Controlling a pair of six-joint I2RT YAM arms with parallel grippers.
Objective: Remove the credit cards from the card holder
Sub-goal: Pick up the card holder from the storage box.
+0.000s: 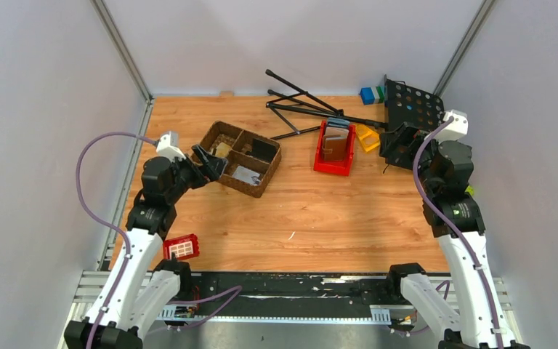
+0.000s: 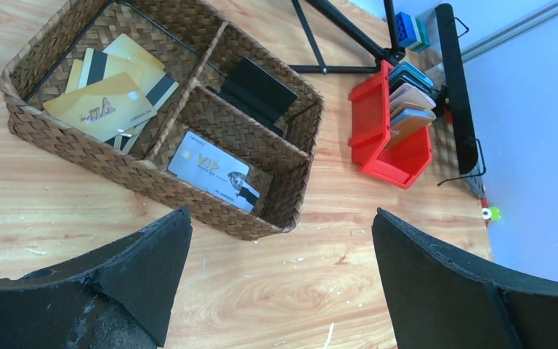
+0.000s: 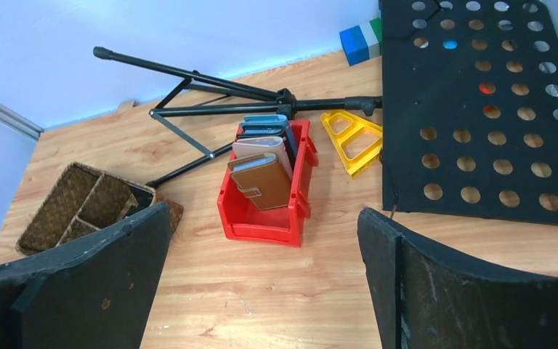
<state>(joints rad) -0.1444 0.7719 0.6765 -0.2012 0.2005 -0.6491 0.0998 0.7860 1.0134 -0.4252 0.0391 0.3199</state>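
Note:
The brown card holder (image 3: 265, 183) with a tab clasp stands folded shut at the front of a red bin (image 3: 258, 222), also seen in the top view as the card holder (image 1: 338, 150). What it holds inside is hidden. Loose credit cards lie in a wicker basket (image 2: 131, 173): a silvery-grey one marked VIP (image 2: 214, 171) and gold ones (image 2: 109, 109). My left gripper (image 2: 282, 212) hangs open just short of the basket's near corner. My right gripper (image 3: 263, 211) is open above the table, well back from the bin, empty.
Behind the brown holder the bin has a pinkish-grey slab (image 3: 261, 147) and blue ones. A black tripod (image 1: 305, 105), a perforated black plate (image 1: 414, 105), a yellow triangle (image 1: 367, 137) and a blue-green block (image 1: 370, 94) lie at the back right. A red block (image 1: 181, 247) sits by the left arm.

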